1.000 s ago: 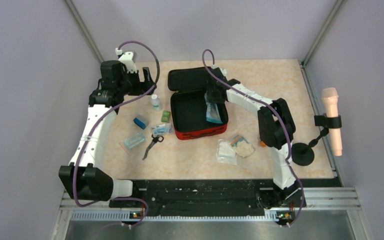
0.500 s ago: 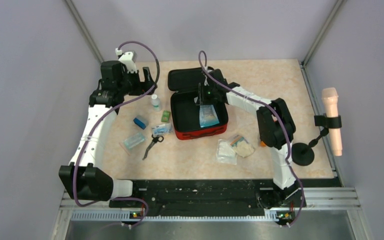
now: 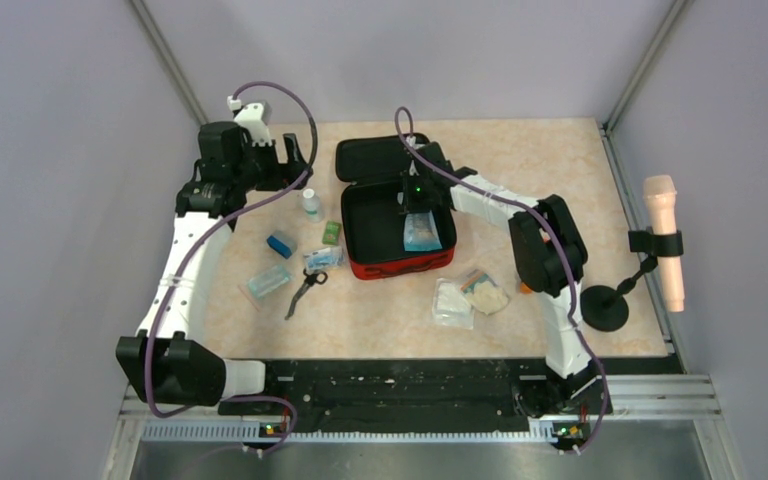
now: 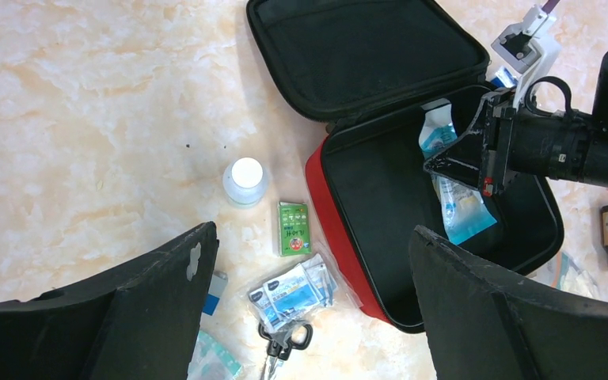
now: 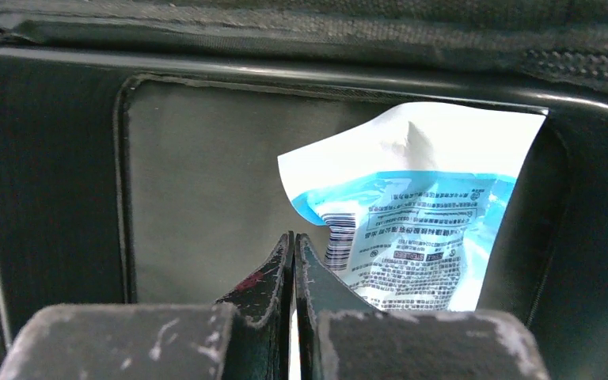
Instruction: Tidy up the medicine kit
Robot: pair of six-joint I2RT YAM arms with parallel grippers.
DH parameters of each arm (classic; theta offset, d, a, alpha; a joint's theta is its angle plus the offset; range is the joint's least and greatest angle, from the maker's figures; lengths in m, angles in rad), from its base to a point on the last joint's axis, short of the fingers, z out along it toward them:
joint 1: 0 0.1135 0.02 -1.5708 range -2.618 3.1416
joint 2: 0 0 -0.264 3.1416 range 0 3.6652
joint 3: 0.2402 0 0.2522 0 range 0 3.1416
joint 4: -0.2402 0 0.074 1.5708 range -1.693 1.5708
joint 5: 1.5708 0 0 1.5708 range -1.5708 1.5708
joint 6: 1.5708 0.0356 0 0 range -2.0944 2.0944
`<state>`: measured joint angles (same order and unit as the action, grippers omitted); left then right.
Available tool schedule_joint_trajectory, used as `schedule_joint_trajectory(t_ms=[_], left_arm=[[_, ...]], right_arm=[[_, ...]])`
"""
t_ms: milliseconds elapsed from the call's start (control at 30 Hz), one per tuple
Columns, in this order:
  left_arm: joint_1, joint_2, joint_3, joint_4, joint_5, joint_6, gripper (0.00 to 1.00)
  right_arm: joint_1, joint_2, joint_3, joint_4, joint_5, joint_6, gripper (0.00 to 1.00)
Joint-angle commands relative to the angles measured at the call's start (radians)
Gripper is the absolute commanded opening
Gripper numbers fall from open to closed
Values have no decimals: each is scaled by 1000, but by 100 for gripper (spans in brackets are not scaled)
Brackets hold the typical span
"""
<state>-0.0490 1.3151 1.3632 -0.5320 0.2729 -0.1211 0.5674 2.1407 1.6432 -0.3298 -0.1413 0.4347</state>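
The medicine kit (image 3: 400,268) is a red zip case lying open mid-table, its black lid (image 4: 364,55) folded back. A blue-and-white pouch (image 3: 422,233) (image 4: 459,210) (image 5: 427,229) leans in the kit's black tray (image 5: 198,182), against the back wall. My right gripper (image 3: 416,197) (image 4: 431,166) (image 5: 294,237) hovers over the tray just left of the pouch, its fingers pressed together with nothing between them. At the table's far left, my left gripper (image 3: 295,155) (image 4: 313,237) hangs high with its fingers wide apart and empty.
Left of the kit lie a white-capped bottle (image 3: 311,205) (image 4: 245,180), a green box (image 3: 332,232) (image 4: 293,229), a small blue box (image 3: 280,244), a bag of wipes (image 4: 297,289), scissors (image 3: 302,292) and a clear pouch (image 3: 268,282). Gauze packets (image 3: 454,302) lie at front right, a stand (image 3: 605,305) further right.
The pouch, held upright by the right gripper a second ago, dropped into the tray. The right gripper then closed empty and shifted slightly left. The left arm stayed put.
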Motion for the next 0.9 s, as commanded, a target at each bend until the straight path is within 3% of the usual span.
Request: schedule_joint_trajectory(t_ms=[0, 333, 667, 867], left_arm=[[6, -39, -15, 31, 1, 6, 94], [8, -40, -31, 43, 6, -1, 94], [10, -45, -34, 46, 13, -3, 94], [9, -56, -43, 49, 6, 29, 94]], right_arm=[[2, 21, -27, -9, 51, -35, 0], [-25, 14, -91, 44, 6, -51, 0], [-26, -33, -24, 87, -226, -53, 16], [-30, -169, -100, 93, -163, -170, 23]])
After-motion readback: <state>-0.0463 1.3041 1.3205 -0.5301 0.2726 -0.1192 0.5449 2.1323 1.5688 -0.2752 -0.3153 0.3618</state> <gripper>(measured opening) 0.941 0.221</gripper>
